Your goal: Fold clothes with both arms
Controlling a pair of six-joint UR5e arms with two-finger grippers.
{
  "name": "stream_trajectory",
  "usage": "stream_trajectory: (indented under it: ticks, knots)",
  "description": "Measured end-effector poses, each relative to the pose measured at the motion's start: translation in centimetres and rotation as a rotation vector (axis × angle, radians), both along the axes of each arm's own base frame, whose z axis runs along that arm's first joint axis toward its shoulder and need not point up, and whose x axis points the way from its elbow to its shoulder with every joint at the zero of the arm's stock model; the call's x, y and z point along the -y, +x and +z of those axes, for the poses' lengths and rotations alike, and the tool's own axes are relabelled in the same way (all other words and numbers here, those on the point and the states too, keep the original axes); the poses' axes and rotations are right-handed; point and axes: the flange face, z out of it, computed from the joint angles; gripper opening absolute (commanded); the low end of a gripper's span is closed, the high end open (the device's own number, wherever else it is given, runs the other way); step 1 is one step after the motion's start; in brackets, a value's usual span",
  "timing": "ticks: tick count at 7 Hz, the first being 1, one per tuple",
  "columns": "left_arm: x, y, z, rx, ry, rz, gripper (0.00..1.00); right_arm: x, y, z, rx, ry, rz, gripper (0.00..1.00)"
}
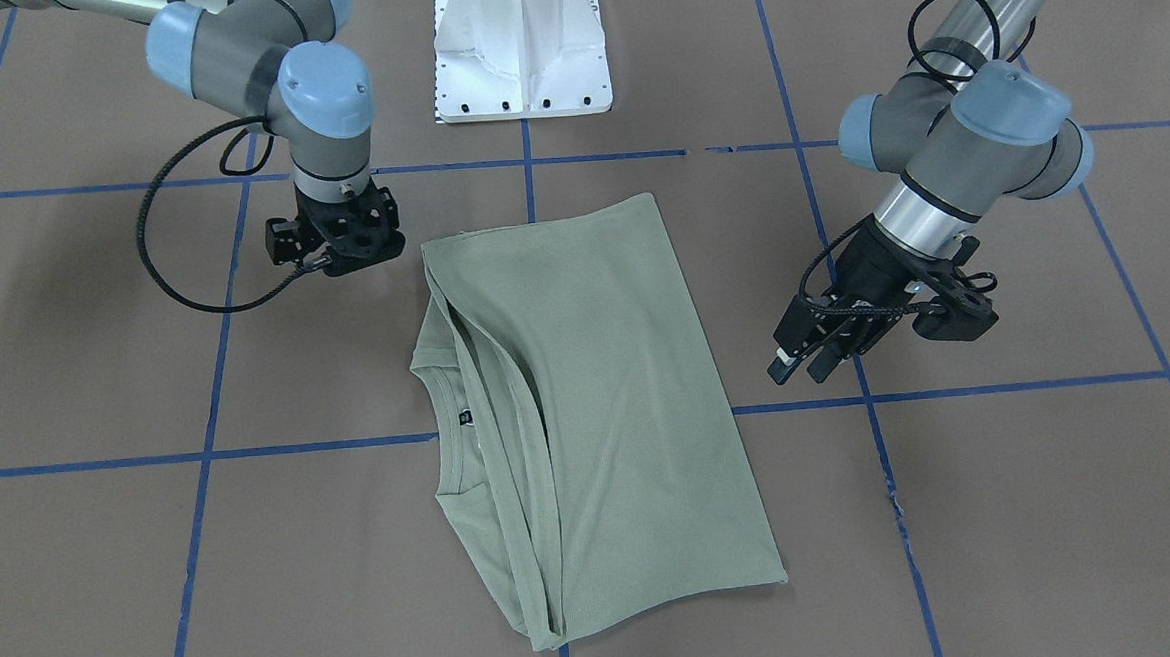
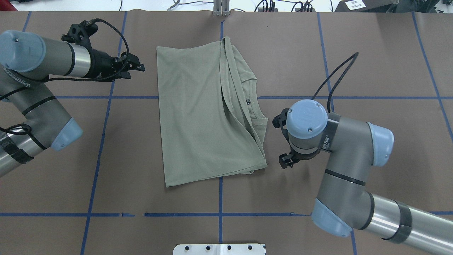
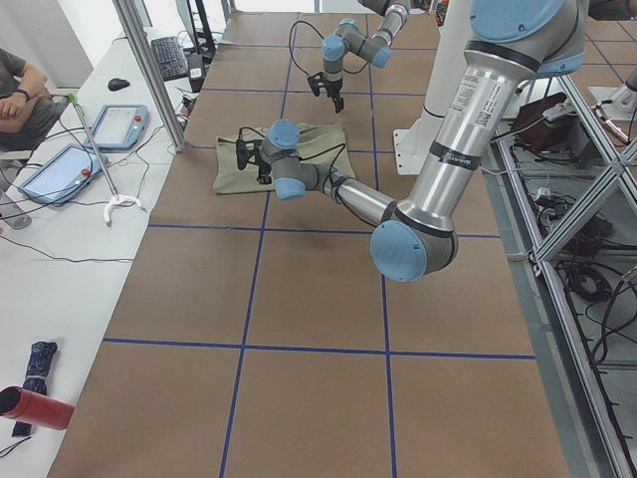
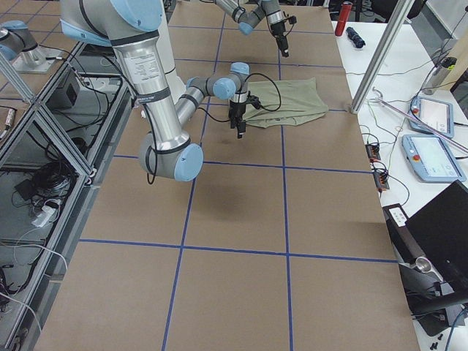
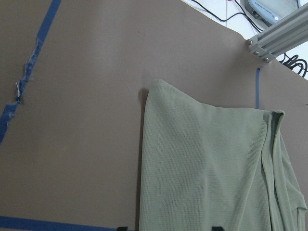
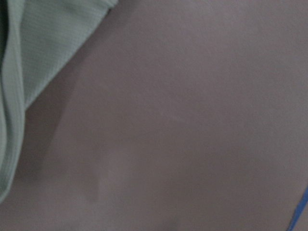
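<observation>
green shirt lies folded on brown table.

Brown bench, divided into squares by blue tape lines. Lying flat near its middle, a folded sage-green shirt, with a dark label visible inside the collar. At the robot's edge, a white base plate.

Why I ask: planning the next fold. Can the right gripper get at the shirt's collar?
Probably yes. The right gripper hangs beside the shirt, on the collar side, and nothing shows between them.
</observation>
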Motion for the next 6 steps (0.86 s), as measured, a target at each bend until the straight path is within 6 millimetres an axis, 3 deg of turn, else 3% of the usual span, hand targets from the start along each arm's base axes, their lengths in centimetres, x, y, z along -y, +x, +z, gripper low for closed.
stream_trajectory:
  ticks: [1, 3, 5, 6]
  knots:
    - [-0.1, -0.1, -0.4, -0.007, 0.002, 0.004, 0.66, -0.9, 0.7, -0.1, 0.006, -0.006, 0.016, 1.0]
    - [-0.3, -0.2, -0.9, -0.021, -0.007, 0.003, 0.66, -0.4, -0.8, -3.0, 0.043, 0.001, 0.044, 1.0]
    - [-0.7, -0.5, -0.8, -0.028, -0.017, 0.005, 0.66, 3.3, -5.7, -8.0, 0.065, 0.034, 0.075, 1.0]
    - [-1.0, -0.7, -0.6, -0.028, -0.02, 0.009, 0.66, 5.1, -8.2, -9.6, 0.078, 0.047, 0.091, 1.0]
